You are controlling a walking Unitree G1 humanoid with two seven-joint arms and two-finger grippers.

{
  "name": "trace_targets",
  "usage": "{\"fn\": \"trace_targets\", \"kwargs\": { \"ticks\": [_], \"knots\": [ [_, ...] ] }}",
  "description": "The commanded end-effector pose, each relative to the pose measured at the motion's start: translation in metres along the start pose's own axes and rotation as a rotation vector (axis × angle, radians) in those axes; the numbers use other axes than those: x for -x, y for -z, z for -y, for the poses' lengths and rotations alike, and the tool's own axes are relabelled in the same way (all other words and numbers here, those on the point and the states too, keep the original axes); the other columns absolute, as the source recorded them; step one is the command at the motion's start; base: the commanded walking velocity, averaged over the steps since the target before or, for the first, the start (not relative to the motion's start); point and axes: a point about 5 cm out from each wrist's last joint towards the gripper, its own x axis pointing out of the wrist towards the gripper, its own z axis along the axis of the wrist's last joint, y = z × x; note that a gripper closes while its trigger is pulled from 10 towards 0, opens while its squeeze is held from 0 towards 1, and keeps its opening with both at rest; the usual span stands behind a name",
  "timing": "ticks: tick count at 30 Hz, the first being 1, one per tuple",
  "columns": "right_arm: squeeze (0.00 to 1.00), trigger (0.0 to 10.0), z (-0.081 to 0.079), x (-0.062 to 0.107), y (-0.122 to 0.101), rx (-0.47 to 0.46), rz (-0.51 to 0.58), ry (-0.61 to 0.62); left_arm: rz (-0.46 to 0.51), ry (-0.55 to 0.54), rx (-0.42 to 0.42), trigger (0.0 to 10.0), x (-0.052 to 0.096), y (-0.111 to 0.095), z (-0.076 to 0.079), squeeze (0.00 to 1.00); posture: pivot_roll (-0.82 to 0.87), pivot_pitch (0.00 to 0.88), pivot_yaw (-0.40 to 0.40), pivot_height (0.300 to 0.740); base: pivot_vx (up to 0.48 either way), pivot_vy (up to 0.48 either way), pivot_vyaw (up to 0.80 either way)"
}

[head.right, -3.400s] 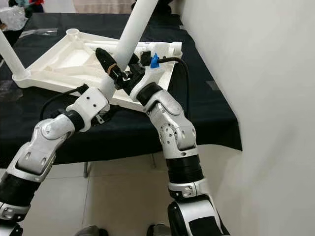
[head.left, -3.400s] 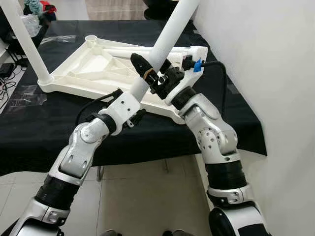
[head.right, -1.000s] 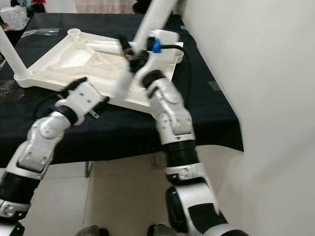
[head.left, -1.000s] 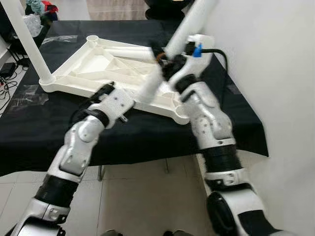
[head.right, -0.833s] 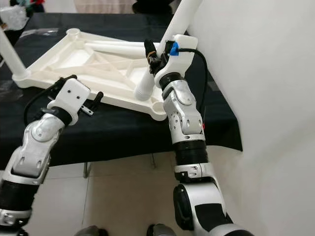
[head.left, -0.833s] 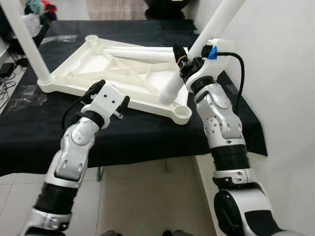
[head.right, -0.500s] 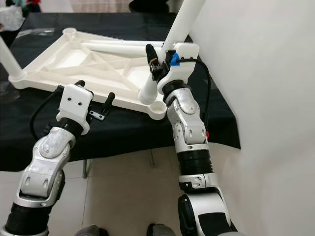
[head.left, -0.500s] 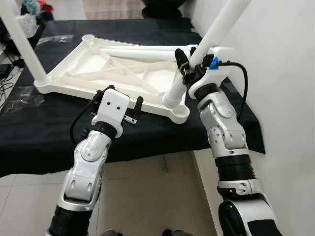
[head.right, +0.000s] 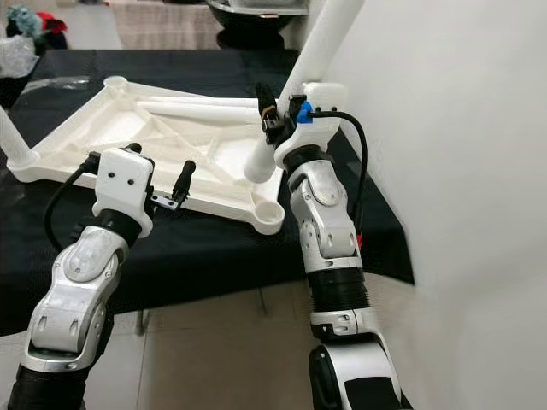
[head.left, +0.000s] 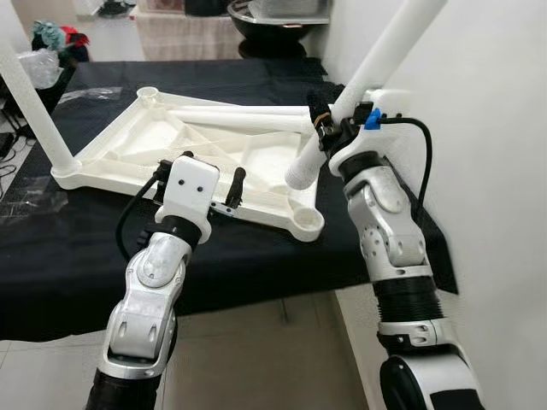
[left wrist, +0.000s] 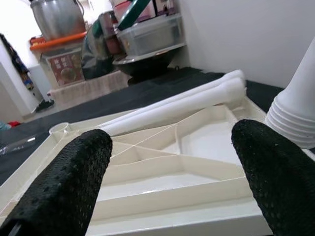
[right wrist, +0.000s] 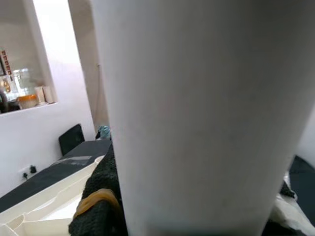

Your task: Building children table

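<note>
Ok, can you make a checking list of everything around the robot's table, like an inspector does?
Surface: black-covered table.
Job's things: upside-down white plastic tabletop; one white leg standing in its near-left corner; two white legs lying inside; empty round corner socket.
Clutter: clear plastic wrap; clothes and pots beyond.
Grippers: right claw shut on tilted white tube leg; left claw open, empty.
Cables: black cable, right wrist.
Surroundings: white wall, tiled floor.

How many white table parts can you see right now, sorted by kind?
Tabletop, upside down on the black cloth: 1
Legs, one standing in a corner socket, one held in the right pincer, two lying in the tabletop: 4
Total: 5
</note>
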Motion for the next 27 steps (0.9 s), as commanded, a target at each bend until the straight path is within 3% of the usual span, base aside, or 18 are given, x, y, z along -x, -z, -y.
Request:
{"fn": "trace_targets", "kwargs": {
  "ticks": [1, 5, 12, 14, 19, 24, 27],
  "knots": [
    [0.0, 10.0, -0.003, -0.002, -0.006, 0.015, 0.029, -0.015, -0.008, 0.0, -0.008, 10.0, 0.001, -0.001, 0.001, 0.0, 0.02, 0.089, -0.071, 0.74, 0.33, 0.0, 0.0],
    [0.0, 10.0, -0.003, -0.002, -0.006, 0.016, 0.032, -0.017, -0.01, 0.003, -0.006, 10.0, 0.002, -0.001, 0.002, 0.0, 0.02, 0.089, -0.071, 0.74, 0.315, 0.0, 0.0],
    [0.0, 10.0, 0.0, -0.004, -0.009, 0.012, 0.035, -0.05, -0.012, 0.012, 0.006, 10.0, 0.002, -0.002, 0.005, 0.0, 0.02, 0.094, -0.067, 0.74, 0.0, 0.0, 0.0],
    [0.0, 10.0, 0.01, -0.007, -0.014, 0.032, 0.042, -0.079, -0.024, 0.013, 0.016, 10.0, 0.003, -0.001, 0.005, 0.0, 0.02, 0.095, -0.069, 0.74, 0.0, 0.0, 0.0],
    [0.0, 10.0, 0.014, -0.008, -0.015, -0.008, 0.008, -0.187, -0.029, 0.028, 0.025, 10.0, 0.004, -0.001, 0.007, 0.0, 0.02, 0.101, -0.07, 0.74, 0.0, 0.0, 0.0],
    [0.0, 10.0, 0.028, -0.006, -0.016, 0.013, -0.029, -0.26, -0.084, 0.111, 0.084, 10.0, 0.014, 0.006, 0.018, 0.0, 0.02, 0.105, -0.068, 0.74, 0.0, 0.0, 0.0],
    [0.0, 10.0, 0.038, -0.008, -0.014, -0.002, -0.082, -0.345, -0.139, 0.281, 0.149, 10.0, 0.034, 0.017, 0.038, 0.0, 0.03, 0.111, -0.07, 0.74, 0.0, 0.0, 0.0]
  ]
}}
